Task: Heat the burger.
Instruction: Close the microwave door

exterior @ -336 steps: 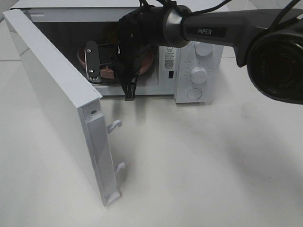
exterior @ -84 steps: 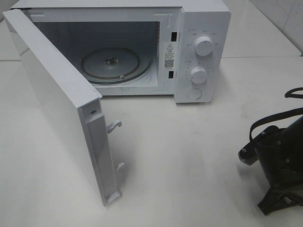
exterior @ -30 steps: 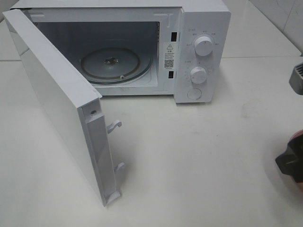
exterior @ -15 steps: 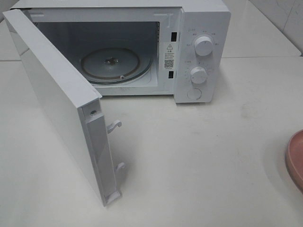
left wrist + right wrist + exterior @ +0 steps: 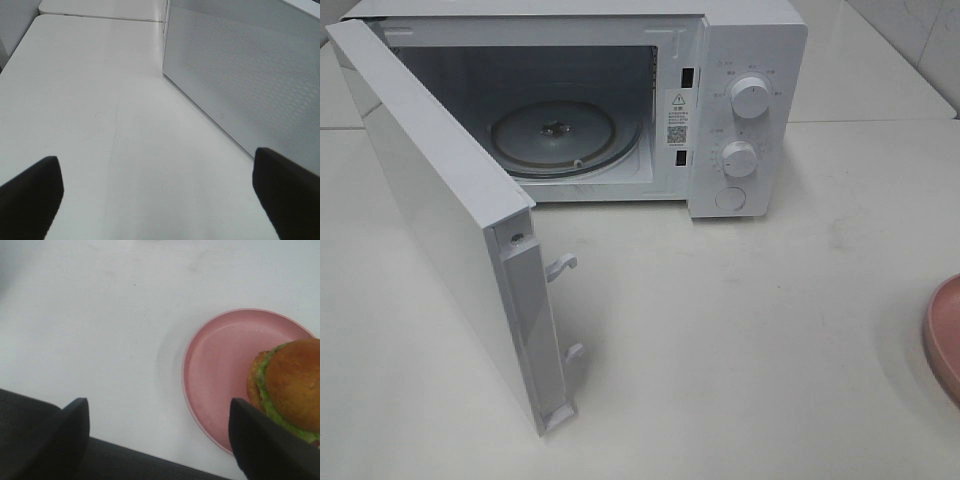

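Note:
The burger (image 5: 291, 381), with a golden-brown bun and green lettuce, sits on a pink plate (image 5: 225, 365) in the right wrist view. In the exterior high view only the plate's rim (image 5: 945, 335) shows at the right edge; the burger is out of view there. The white microwave (image 5: 750, 60) stands open with its door (image 5: 440, 200) swung out to the left and a bare glass turntable (image 5: 555, 135) inside. My right gripper (image 5: 157, 432) is open and empty, hovering above the table beside the plate. My left gripper (image 5: 155, 192) is open and empty over bare table beside the door's outer face (image 5: 240, 75).
The microwave has two dials (image 5: 750, 97) and a button on its right panel. The open door's latch hooks (image 5: 563, 266) stick out toward the table middle. A tiled wall (image 5: 920, 40) rises at the back right.
The right arm pulled out of the microwave and left the exterior view to the right. The plate and burger are out of the oven; the plate's rim now lies at the right edge.

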You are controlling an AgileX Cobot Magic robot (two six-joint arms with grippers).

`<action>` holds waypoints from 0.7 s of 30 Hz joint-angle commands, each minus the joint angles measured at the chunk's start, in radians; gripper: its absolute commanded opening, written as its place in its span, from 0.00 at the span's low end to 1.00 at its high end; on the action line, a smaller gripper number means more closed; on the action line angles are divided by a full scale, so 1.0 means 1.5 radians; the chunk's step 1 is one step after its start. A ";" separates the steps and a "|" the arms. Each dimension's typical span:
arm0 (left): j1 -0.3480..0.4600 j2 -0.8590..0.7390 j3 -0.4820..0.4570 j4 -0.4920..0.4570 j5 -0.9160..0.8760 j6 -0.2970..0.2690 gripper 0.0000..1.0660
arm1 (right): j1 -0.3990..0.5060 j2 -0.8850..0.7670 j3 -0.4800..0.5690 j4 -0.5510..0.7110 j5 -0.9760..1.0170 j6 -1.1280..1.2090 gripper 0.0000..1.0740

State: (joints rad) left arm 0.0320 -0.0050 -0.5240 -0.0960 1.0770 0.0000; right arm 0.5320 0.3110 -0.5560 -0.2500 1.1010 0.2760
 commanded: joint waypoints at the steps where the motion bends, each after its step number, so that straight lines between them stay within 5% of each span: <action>1: 0.001 -0.003 0.002 -0.001 -0.006 -0.005 0.91 | -0.038 -0.033 0.017 0.003 -0.014 -0.031 0.70; 13: 0.001 -0.003 0.002 -0.001 -0.006 -0.005 0.91 | -0.187 -0.224 0.038 0.047 -0.069 -0.089 0.70; 21: 0.001 -0.003 0.002 0.000 -0.006 -0.005 0.91 | -0.207 -0.229 0.039 0.071 -0.070 -0.122 0.70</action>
State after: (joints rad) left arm 0.0320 -0.0050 -0.5240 -0.0960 1.0760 0.0000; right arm 0.2290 -0.0040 -0.5050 -0.1490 1.0050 0.1110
